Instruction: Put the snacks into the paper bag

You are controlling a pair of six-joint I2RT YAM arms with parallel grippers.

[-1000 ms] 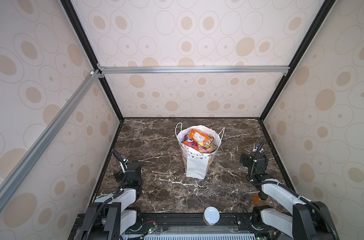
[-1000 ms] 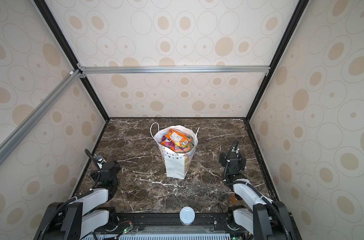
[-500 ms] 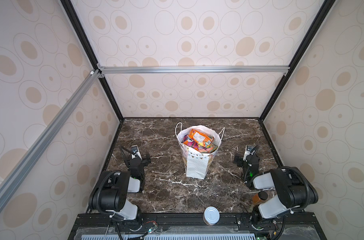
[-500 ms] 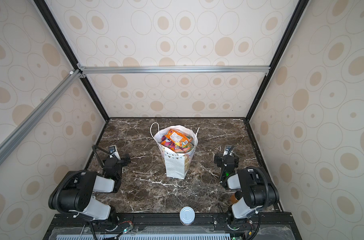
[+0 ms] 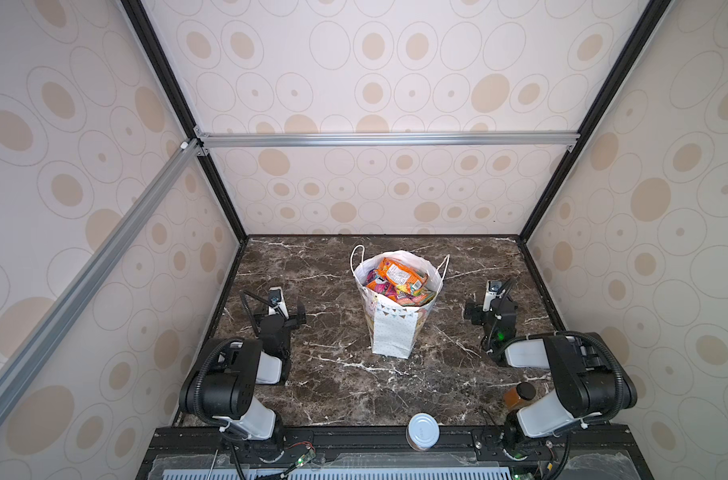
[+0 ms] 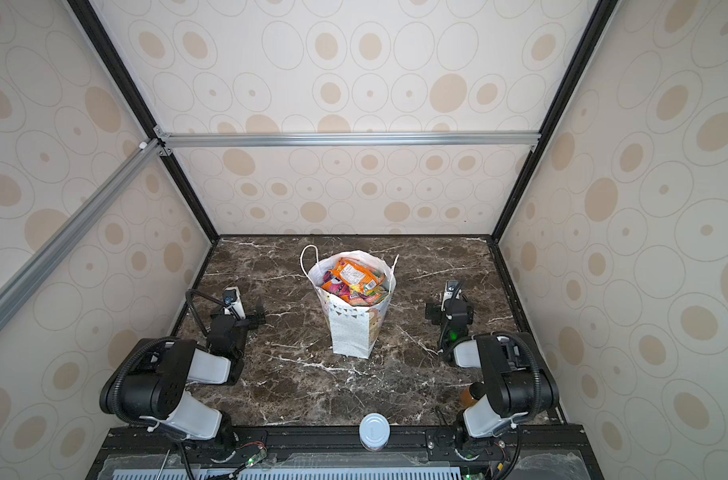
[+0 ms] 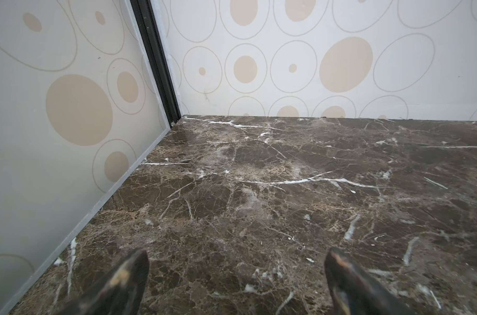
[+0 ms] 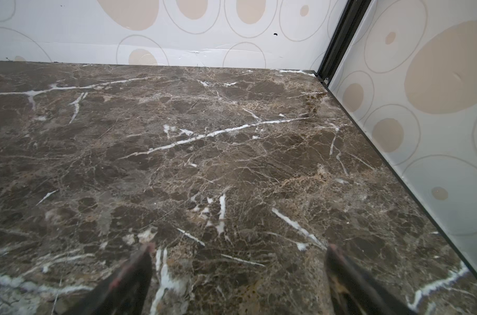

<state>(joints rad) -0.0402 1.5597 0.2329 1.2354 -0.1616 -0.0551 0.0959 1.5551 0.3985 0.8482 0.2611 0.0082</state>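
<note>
The white paper bag [image 5: 395, 332] [image 6: 351, 332] stands upright in the middle of the marble table. The snacks [image 5: 399, 276] [image 6: 351, 276] fill it to the rim, an orange packet lying on top of pink and green ones. My left gripper [image 5: 277, 313] [image 6: 238, 316] rests low over the table to the left of the bag, open and empty. My right gripper [image 5: 489, 309] [image 6: 449, 311] rests to the right of it, also open and empty. Both wrist views show only bare marble between wide-apart fingertips [image 7: 131, 272] [image 8: 133, 272]. Neither wrist view shows the bag.
A silver-lidded can [image 5: 423, 431] [image 6: 374, 430] stands at the table's front edge. An amber bottle with a black cap [image 5: 519, 395] [image 6: 472, 395] stands by the right arm's base. Patterned walls close off the left, right and back sides.
Both arms have folded up from a low stretched pose a second ago, elbows rising near the front edge. Over the last half second they hardly moved. Both grippers stayed open.
</note>
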